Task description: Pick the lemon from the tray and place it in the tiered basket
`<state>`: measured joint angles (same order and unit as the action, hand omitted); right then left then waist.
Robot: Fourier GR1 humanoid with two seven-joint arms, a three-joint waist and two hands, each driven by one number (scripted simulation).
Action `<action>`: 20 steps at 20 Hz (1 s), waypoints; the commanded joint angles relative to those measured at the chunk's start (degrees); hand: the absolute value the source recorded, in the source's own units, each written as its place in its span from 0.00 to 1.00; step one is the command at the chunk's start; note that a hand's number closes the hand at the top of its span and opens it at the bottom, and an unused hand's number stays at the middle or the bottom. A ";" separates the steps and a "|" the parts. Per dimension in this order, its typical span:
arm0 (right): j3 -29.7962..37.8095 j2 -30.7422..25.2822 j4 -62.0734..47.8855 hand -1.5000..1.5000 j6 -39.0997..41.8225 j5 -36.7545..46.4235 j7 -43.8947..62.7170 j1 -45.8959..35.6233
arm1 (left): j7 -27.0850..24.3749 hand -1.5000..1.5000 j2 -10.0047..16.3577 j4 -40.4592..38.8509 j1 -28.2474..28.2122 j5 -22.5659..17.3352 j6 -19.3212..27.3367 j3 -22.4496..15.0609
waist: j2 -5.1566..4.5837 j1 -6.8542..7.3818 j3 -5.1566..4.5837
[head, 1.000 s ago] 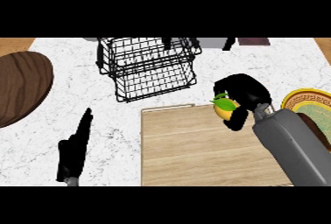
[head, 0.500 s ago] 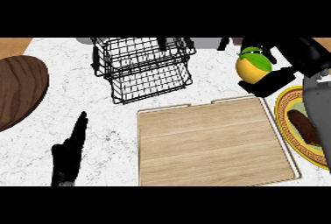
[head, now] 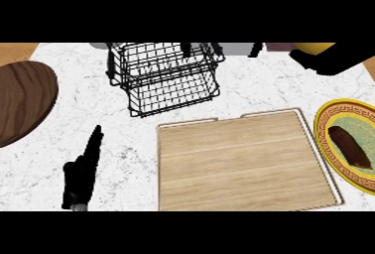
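Mid-carry: the right hand (head: 333,62) curls its fingers round the lemon (head: 316,48), right of the basket (head: 164,74). Next it should swing left above the basket. The left hand (head: 82,171) rests on the bench, fingers straight.

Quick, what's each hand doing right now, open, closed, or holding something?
Left hand: open, resting at lower left.
Right hand: closed round the lemon, top right.
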<state>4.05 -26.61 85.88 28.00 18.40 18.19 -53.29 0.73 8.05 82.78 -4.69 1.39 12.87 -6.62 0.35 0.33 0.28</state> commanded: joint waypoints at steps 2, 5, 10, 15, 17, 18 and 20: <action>-0.33 2.66 -3.13 1.00 -0.74 0.68 5.13 -6.86 | 3.25 0.50 -1.34 -3.45 2.81 0.50 0.60 0.39 | -0.35 0.06 -0.32; -1.36 4.19 -10.31 1.00 -3.15 3.57 4.08 -11.05 | 2.76 0.50 -1.47 -1.41 0.78 1.25 0.38 -0.76 | -0.45 0.61 -0.31; -2.98 9.06 -18.35 1.00 -7.56 6.82 5.85 -17.79 | -1.15 0.50 -1.61 -5.11 0.15 0.57 -0.84 0.28 | -0.59 0.92 -0.35; -4.21 12.32 -28.66 1.00 -11.41 10.07 1.80 -23.57 | 1.71 0.50 -1.38 -2.49 1.85 1.44 -0.70 -0.12 | -0.69 1.28 -0.33; -5.90 13.78 -28.71 1.00 -12.26 10.72 -2.66 -18.83 | 5.86 0.50 -1.77 1.73 0.71 2.11 0.66 -0.99 | -0.57 1.09 -0.27; -5.19 12.74 -32.34 1.00 -11.26 10.79 -4.23 -21.74 | 4.08 0.50 -1.77 0.43 0.80 1.53 -0.73 -1.02 | -0.65 1.13 -0.30; -6.19 15.06 -37.35 1.00 -14.01 12.67 -6.29 -23.54 | 1.69 0.50 -2.18 -0.20 -0.82 1.35 -0.81 -1.00 | -0.89 1.82 -0.33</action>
<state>-0.84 -14.02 55.61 16.92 28.66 16.22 -74.74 1.59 6.85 82.89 -3.49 2.88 12.43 -6.58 -0.20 1.65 0.18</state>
